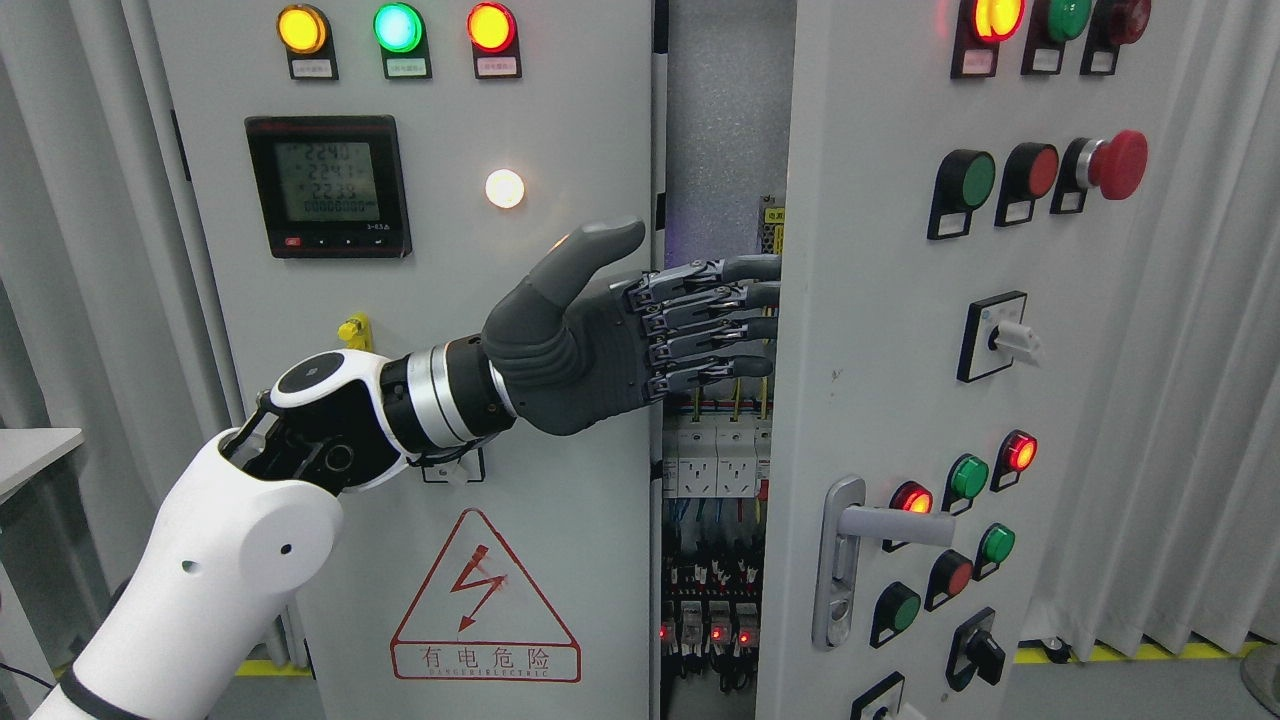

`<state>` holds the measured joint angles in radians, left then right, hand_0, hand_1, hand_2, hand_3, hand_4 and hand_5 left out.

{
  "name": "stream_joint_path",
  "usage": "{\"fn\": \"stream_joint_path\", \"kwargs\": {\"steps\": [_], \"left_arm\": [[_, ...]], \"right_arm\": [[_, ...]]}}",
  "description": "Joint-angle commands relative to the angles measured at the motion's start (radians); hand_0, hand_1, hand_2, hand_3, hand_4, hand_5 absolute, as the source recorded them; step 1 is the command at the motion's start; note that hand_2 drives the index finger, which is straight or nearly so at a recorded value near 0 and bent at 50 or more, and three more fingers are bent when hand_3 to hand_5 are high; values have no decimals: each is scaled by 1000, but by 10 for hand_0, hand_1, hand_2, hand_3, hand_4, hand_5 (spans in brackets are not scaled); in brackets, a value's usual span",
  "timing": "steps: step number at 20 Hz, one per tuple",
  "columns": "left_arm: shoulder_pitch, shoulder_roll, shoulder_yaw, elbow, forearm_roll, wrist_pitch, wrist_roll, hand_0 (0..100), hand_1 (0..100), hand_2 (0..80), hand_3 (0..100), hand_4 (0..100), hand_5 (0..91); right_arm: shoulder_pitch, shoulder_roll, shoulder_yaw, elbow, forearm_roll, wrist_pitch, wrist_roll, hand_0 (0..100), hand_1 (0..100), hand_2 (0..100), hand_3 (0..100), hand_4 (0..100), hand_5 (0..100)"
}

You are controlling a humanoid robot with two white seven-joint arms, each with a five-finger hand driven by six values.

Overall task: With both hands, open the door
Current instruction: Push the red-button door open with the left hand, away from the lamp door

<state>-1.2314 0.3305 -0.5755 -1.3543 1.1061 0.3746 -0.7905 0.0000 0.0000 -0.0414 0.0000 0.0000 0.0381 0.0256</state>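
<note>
The left hand [600, 335] hooks 4 straight fingers [715, 300] behind the right door [860, 330]'s near edge, holding nothing; the stiff, probably heavy steel panel should swing best pulled there.

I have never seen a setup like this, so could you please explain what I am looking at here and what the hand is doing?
This single picture comes from a camera on a humanoid robot's head, so you see what the robot sees. The white arm entering from the lower left ends in its left hand, grey with jointed fingers. In front stands an electrical cabinet with two doors. The left door carries a meter, indicator lamps and a warning triangle. The right door, with buttons, switches and a lever handle, stands partly open, showing breakers and wiring in the gap. The hand's fingers reach across that gap and pass behind the right door's edge; their tips are hidden, so I cannot tell how firmly they grip it. The right hand is out of view.
</note>
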Motion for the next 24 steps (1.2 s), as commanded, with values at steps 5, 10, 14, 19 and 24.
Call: {"fn": "stream_joint_path", "kwargs": {"steps": [5, 10, 14, 19, 24], "left_arm": [[-77, -27, -179, 46, 57, -8, 2, 296, 0, 27, 28, 36, 0], [-109, -31, -219, 46, 97, -16, 4, 296, 0, 28, 28, 36, 0], [-169, -28, -312, 46, 164, -78, 14, 296, 0, 27, 28, 36, 0], [-217, -31, -368, 43, 256, -94, 62, 296, 0, 28, 28, 36, 0], [-226, -51, -412, 37, 258, -118, 62, 296, 0, 28, 28, 36, 0]], "right_arm": [[-12, -5, 0, 32, 5, 0, 0, 219, 0, 0, 0, 0, 0], [-12, -5, 0, 32, 5, 0, 0, 218, 0, 0, 0, 0, 0], [-12, -5, 0, 32, 5, 0, 0, 218, 0, 0, 0, 0, 0], [-12, -5, 0, 32, 5, 0, 0, 218, 0, 0, 0, 0, 0], [-12, -5, 0, 32, 5, 0, 0, 219, 0, 0, 0, 0, 0]]}}
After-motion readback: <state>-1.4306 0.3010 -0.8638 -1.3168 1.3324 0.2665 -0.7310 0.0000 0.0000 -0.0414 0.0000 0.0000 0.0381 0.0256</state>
